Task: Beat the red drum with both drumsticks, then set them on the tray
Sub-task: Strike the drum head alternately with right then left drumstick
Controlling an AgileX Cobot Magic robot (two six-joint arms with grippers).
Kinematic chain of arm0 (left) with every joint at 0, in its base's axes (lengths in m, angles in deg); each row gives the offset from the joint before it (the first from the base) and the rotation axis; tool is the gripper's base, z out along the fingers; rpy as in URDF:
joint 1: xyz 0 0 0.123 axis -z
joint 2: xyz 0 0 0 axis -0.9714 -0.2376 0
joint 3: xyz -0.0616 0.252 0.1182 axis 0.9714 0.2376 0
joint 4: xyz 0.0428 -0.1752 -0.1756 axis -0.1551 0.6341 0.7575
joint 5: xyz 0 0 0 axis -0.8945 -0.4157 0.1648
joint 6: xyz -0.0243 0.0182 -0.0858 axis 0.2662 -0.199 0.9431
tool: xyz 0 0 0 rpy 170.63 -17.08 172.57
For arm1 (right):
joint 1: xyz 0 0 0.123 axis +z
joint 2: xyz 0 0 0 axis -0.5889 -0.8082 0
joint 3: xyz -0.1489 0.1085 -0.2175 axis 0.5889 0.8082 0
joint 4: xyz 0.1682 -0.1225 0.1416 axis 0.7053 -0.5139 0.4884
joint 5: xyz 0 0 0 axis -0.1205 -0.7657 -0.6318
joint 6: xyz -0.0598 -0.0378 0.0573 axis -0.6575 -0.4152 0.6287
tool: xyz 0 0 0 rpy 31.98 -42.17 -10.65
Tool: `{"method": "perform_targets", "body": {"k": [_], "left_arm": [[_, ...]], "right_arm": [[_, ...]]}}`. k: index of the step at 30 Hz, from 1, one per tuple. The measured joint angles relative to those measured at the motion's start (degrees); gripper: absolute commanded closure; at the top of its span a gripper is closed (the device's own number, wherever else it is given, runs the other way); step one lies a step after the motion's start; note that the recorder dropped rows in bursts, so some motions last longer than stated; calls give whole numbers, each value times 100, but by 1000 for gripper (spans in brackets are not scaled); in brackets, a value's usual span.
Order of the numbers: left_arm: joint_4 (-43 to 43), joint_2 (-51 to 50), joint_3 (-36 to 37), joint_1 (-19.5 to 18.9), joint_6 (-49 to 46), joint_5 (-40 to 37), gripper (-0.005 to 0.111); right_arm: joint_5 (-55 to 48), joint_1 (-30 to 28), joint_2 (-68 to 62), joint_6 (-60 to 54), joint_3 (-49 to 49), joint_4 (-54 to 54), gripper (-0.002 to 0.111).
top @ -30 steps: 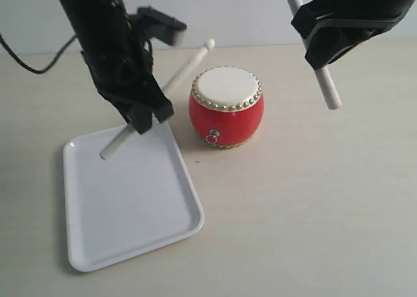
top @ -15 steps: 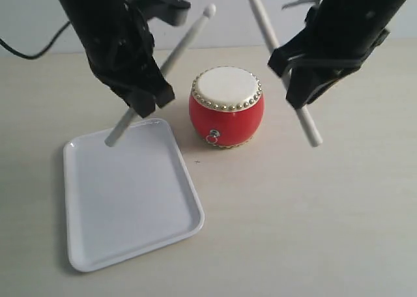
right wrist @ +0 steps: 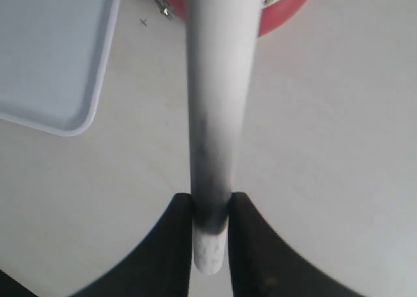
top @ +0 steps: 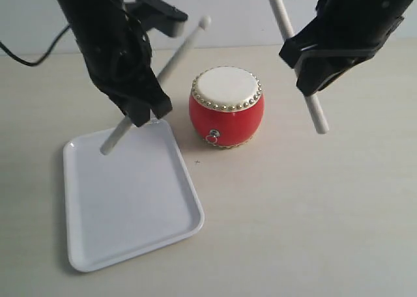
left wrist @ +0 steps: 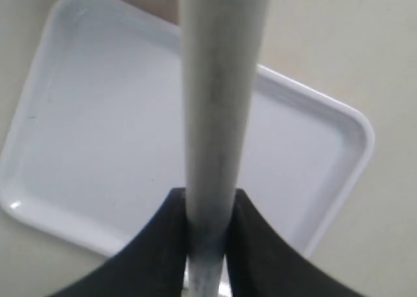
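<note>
The red drum (top: 227,107) with its cream skin stands on the table, right of the white tray (top: 130,199). My left gripper (top: 144,113) is shut on one drumstick (top: 179,53), which slants up over the tray's far corner, its tip high and left of the drum. In the left wrist view that drumstick (left wrist: 218,101) runs between the fingers (left wrist: 208,241) above the tray (left wrist: 85,134). My right gripper (top: 313,82) is shut on the other drumstick (top: 318,118), held steeply to the right of the drum. The right wrist view shows this drumstick (right wrist: 218,82), the gripper (right wrist: 210,235) and the drum's edge (right wrist: 283,14).
The pale tabletop (top: 306,212) spreads in front and to the right. A black cable (top: 26,62) trails at the far left. A pale wall (top: 228,14) bounds the back. The tray's corner (right wrist: 52,69) shows in the right wrist view.
The right arm swung in toward the drum with its stick, then pulled back a little to the right. The left stick tilted up and stayed over the tray's far corner.
</note>
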Motion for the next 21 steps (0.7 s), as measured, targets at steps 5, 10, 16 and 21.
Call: {"method": "perform_targets", "body": {"k": [5, 10, 16, 21], "left_arm": [[75, -943, -104, 0, 0, 13, 107], [86, -1373, -104, 0, 0, 13, 107], [2, -1052, -104, 0, 0, 13, 107], [-98, -802, -123, -20, 41, 13, 107]], "right_arm": [[-22, 0, 391, -11, 0, 0, 108], [-22, 0, 401, -11, 0, 0, 108], [-22, 0, 401, -11, 0, 0, 108], [-22, 0, 401, -11, 0, 119, 108]]}}
